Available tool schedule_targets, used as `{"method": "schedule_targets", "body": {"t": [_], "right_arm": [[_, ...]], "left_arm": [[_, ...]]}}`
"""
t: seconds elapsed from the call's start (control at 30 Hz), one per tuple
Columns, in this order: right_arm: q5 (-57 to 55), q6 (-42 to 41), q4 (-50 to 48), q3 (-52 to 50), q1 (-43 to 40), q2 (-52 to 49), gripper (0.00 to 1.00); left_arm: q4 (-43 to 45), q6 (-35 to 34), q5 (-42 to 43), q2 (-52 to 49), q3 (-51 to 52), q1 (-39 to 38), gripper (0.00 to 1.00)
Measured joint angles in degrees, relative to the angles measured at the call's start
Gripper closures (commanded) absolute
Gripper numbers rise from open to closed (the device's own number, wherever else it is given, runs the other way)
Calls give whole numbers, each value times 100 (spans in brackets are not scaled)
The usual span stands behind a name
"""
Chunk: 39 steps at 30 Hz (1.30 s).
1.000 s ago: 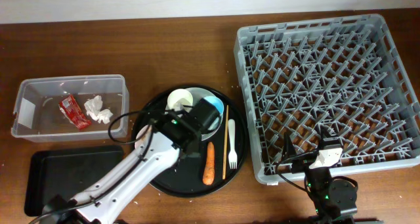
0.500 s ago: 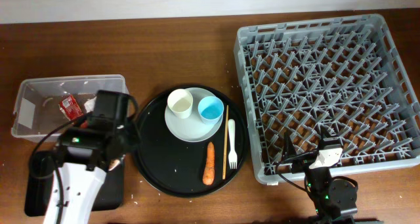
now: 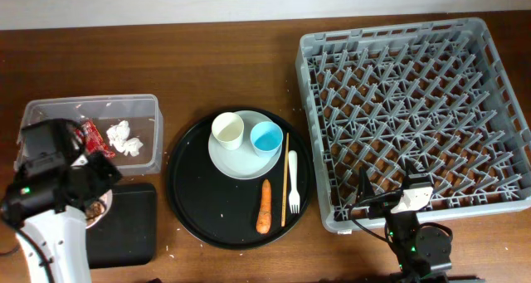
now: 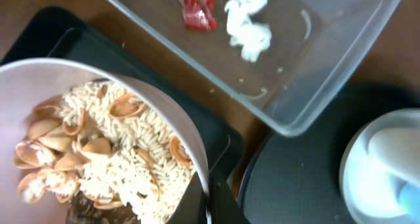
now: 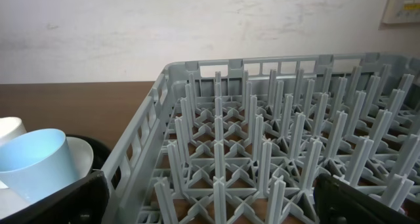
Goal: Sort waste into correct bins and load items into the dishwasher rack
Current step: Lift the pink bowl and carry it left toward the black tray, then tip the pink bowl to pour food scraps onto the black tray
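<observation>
Left jaws gripped the bowl (image 4: 46,86) by its rim, holding crumbs (image 4: 111,152) over the black tray (image 4: 72,43), likely for tipping; right jaws gaped.

Soft, even room light throughout.
Overhead: sharp except for the blurred left gripper; the round black tray (image 3: 199,204) showed a dull sheen on its rim, and shadows left of it were short and faint. Left wrist: the bowl (image 4: 39,86) left of the tray was close and slightly blurred, its rim pale and bright. Right wrist: the dishwasher rack (image 5: 262,152) right of the tray was crisp near, softer far.
</observation>
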<state>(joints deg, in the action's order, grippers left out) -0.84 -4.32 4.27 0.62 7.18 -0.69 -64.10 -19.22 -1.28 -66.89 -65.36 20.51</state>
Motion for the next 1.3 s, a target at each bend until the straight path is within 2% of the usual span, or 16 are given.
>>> {"method": "schedule_targets", "body": {"t": [0.33, 0.53, 0.63, 0.87, 1.07, 1.17, 1.3], "right_arm": [[0, -2, 0, 0, 0, 0, 1], [0, -2, 0, 0, 0, 0, 1], [0, -4, 0, 0, 0, 0, 1], [0, -2, 0, 0, 0, 0, 1], [0, 0, 0, 0, 0, 0, 1], [0, 0, 0, 0, 0, 0, 1], [0, -2, 0, 0, 0, 0, 1]], "left_arm": [[1058, 426, 1816, -7, 1043, 2079, 100], [2155, 706, 3202, 2, 1980, 2938, 100], [2253, 866, 3716, 2, 2312, 3187, 100], [2229, 1641, 5259, 4, 2361, 4177, 100], [1915, 2232, 6063, 4, 2387, 4544, 100], [1858, 2337, 6251, 4, 2387, 4557, 100], [1644, 2400, 5995, 4, 2391, 4557, 100]]}}
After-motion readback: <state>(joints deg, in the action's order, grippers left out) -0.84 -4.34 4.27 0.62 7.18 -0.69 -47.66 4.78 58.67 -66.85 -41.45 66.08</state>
